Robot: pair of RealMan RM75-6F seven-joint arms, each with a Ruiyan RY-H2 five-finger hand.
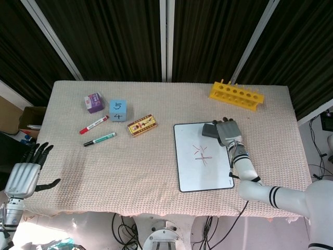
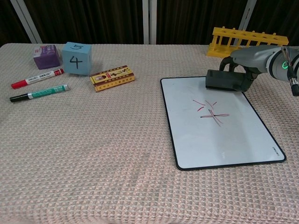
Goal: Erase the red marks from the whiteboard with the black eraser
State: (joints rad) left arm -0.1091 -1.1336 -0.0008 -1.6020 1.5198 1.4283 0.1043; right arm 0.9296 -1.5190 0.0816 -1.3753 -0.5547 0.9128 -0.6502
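Red marks (image 2: 210, 110), a few crossed strokes, lay unwiped near the middle of the whiteboard (image 2: 224, 154). Black eraser (image 2: 227, 80) sat on the board's far edge, well apart from the strokes. Right hand (image 2: 250, 58) draped over the eraser from above, fingers curled down round its far side; looked like a grip, though how firm could not be told. Left hand (image 1: 23, 174) hung off the worktop's (image 2: 93, 163) near-left edge, fingers spread, holding nothing.

Risks, as judged: a loose hold letting the eraser tip or slide out on the first stroke; too hard a push dragging the unheld board across the woven cloth; a shallow sweep leaving stroke ends behind.

Further off: yellow rack (image 2: 246, 38) just behind, a small yellow box (image 2: 112, 78), blue cube (image 2: 76, 58), purple box (image 2: 46, 56), red marker (image 2: 37, 78) and green marker (image 2: 39, 94).
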